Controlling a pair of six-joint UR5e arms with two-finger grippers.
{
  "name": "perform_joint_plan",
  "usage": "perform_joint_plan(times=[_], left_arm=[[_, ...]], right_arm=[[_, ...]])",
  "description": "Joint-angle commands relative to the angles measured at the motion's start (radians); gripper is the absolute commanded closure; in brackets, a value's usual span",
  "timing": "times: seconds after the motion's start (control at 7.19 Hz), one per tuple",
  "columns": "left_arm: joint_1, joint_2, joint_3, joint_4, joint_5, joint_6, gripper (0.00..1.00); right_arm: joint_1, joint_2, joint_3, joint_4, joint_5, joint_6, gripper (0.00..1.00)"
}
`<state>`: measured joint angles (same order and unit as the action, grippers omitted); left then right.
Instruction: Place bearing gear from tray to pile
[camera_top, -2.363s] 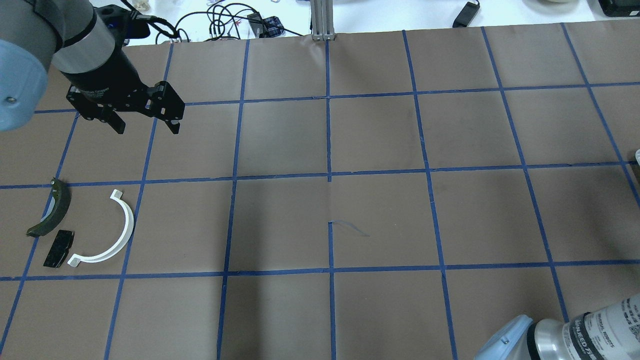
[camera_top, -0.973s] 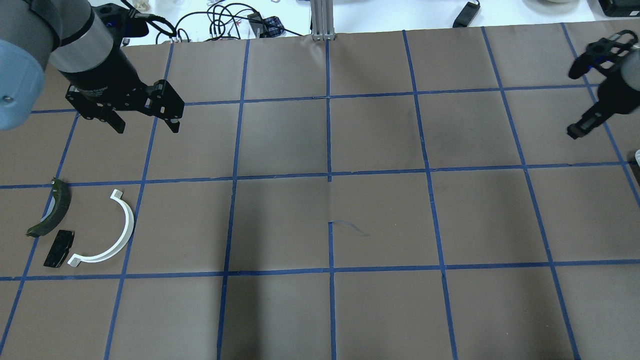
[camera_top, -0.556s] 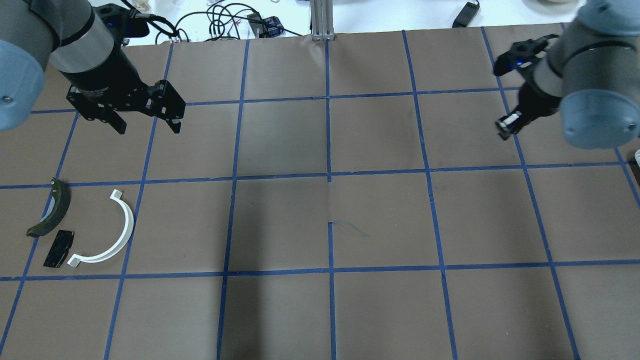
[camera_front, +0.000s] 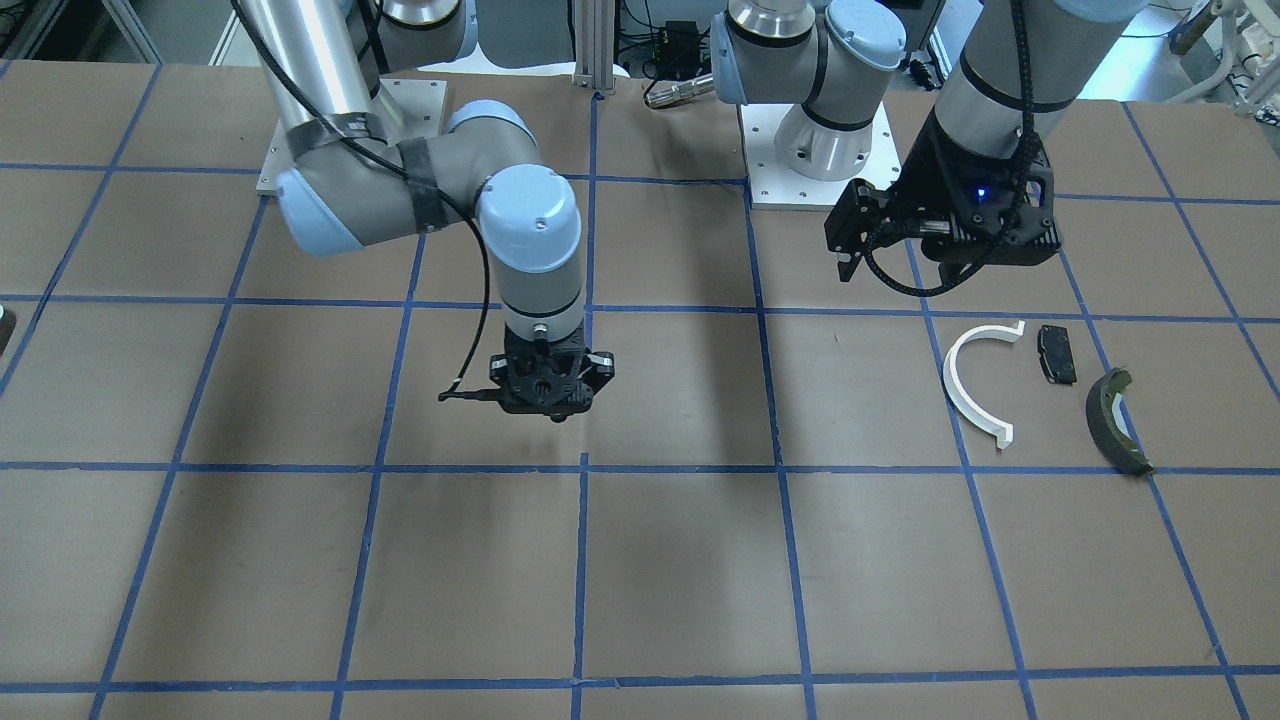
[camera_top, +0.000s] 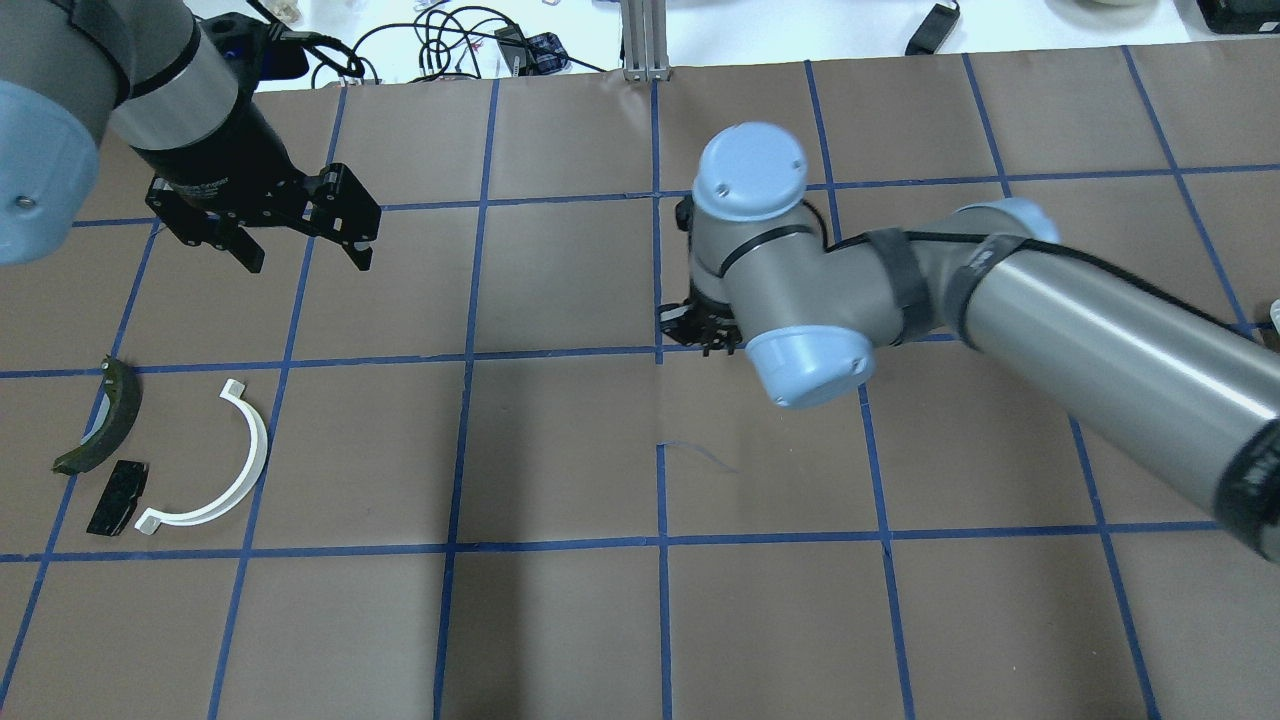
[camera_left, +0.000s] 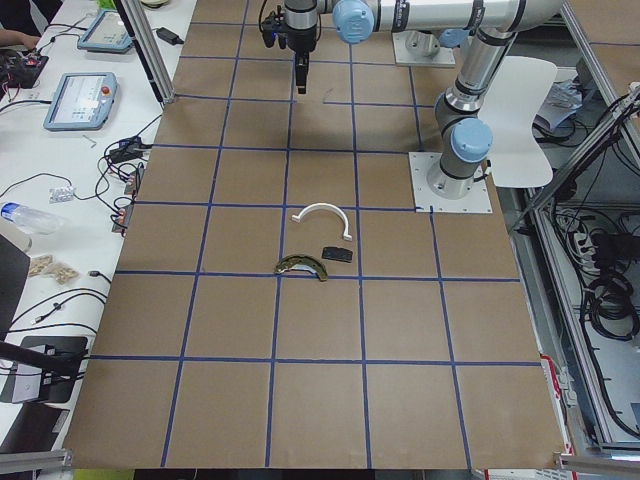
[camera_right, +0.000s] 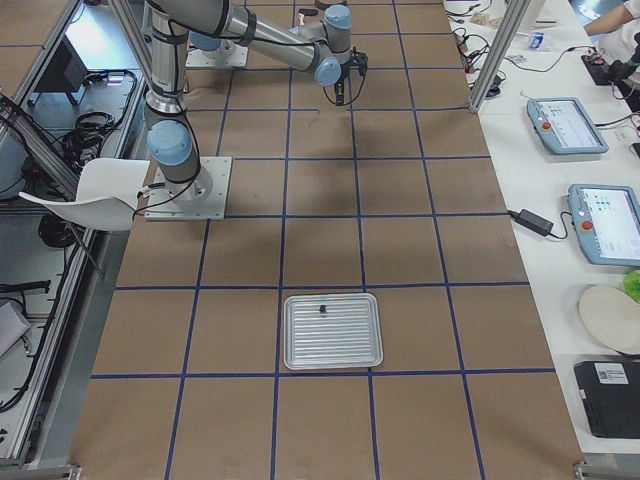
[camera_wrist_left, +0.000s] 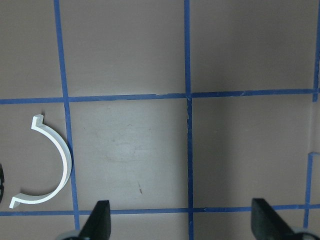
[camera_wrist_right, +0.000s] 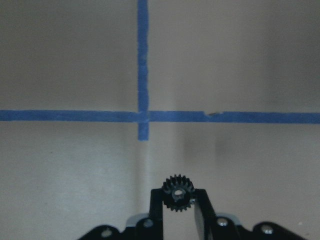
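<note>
Three loose parts form the pile (camera_top: 118, 497) at the counter's (camera_top: 560, 620) left. Just beyond it the left fingers (camera_top: 245, 252) hover spread wide and empty. At centre the right fingers (camera_wrist_right: 156, 207), by the right edge a second ago, are clamped on the bearing gear (camera_wrist_right: 177, 192) above the counter. Carrying looks almost done, with the tray (camera_right: 290, 330) far off right.
</note>
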<state>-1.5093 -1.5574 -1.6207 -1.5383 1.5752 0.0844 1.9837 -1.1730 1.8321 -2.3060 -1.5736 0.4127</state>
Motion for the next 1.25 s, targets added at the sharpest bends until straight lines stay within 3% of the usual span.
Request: perform_joint_plan(times=[0.0,0.14,0.42,0.83,1.11], left_arm=[[0.001,0.0,-0.002,0.004,0.008,0.002,0.0],[0.001,0.009,-0.005,-0.003,0.009,0.003,0.0],[0.001,0.011,-0.022,0.006,0.008,0.009,0.0],[0.0,-0.036,-0.045,0.12,0.008,0.0,0.0],[-0.084,-0.079,-0.057,0.142,-0.003,-0.009,0.0]], right_arm=[[0.052,0.038,0.0,-0.027,0.0,0.077,0.2],[0.049,0.027,-0.01,-0.024,-0.015,0.055,0.0],[-0.033,-0.049,-0.01,-0.014,-0.033,-0.107,0.0],[-0.308,-0.213,0.003,0.08,-0.039,-0.439,0.0],[-0.493,-0.29,0.003,0.231,-0.039,-0.677,0.0]])
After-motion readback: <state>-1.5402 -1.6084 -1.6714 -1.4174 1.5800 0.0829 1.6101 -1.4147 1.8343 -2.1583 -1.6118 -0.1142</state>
